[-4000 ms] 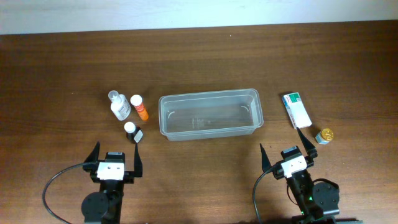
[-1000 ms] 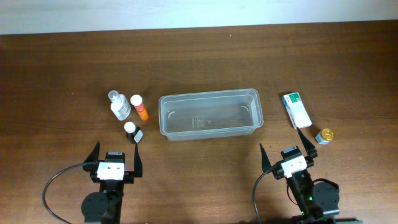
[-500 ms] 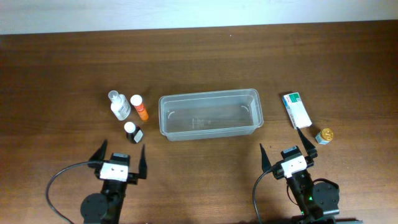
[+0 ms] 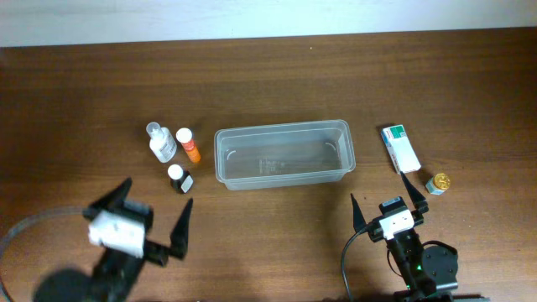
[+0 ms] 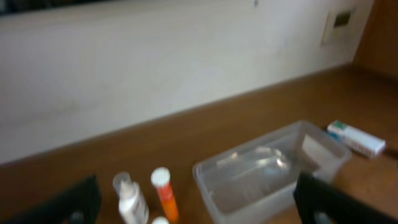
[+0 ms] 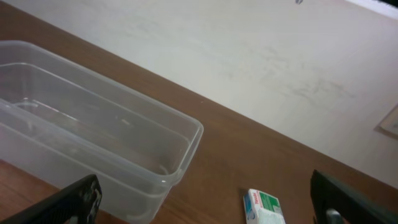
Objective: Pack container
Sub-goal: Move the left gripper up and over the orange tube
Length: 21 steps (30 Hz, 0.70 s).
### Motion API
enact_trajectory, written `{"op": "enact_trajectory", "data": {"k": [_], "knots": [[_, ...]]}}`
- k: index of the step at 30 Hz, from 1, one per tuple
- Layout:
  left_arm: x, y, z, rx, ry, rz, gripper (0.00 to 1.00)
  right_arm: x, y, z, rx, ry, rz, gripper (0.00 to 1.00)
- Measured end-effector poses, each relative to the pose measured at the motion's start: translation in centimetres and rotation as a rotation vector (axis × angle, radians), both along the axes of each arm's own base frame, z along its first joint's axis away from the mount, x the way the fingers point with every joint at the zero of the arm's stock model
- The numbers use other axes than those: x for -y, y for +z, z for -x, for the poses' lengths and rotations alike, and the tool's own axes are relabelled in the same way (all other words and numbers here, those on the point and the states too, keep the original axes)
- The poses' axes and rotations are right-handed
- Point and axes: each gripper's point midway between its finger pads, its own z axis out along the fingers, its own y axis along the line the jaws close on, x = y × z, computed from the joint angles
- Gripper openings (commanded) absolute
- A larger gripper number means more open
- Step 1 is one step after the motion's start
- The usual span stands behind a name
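The clear plastic container [image 4: 284, 154] stands empty at the table's middle; it also shows in the left wrist view [image 5: 273, 168] and the right wrist view [image 6: 93, 137]. Left of it are a clear bottle with a white label [image 4: 160, 143], an orange tube with a white cap [image 4: 189, 145] and a small dark bottle with a white cap [image 4: 178, 178]. Right of it lie a white-and-green carton [image 4: 400, 148] and a small gold-capped jar [image 4: 437, 183]. My left gripper [image 4: 147, 216] is open and empty, raised at the front left. My right gripper [image 4: 387, 195] is open and empty at the front right.
The wooden table meets a white wall at its far edge [image 4: 268, 38]. A cable loops by the left arm's base [image 4: 25, 231].
My left arm has lifted and swung to the left, appearing larger and blurred in the overhead view. The right arm and all objects have not moved.
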Motion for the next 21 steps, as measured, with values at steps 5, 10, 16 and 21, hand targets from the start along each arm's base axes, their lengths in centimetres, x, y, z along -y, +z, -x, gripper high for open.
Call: {"op": "enact_trajectory", "data": {"k": [5,10,16,21], "knots": [[0.1,0.6,-2.9,-0.452,0.002,-0.014,0.99,0.0,0.0,0.0,0.0,0.0,0.0,0.98],[0.3,1.5,-6.5,-0.712,-0.001,-0.021,1.0,0.0,0.0,0.0,-0.001,0.0,0.0,0.98],[0.4,-0.6,-11.5,-0.849,-0.001,-0.025,0.99,0.0,0.0,0.0,-0.001,-0.001,0.0,0.98],[0.5,-4.5,-13.5,-0.996,0.012,-0.014,0.99,0.0,0.0,0.0,-0.001,0.0,0.0,0.98]]}}
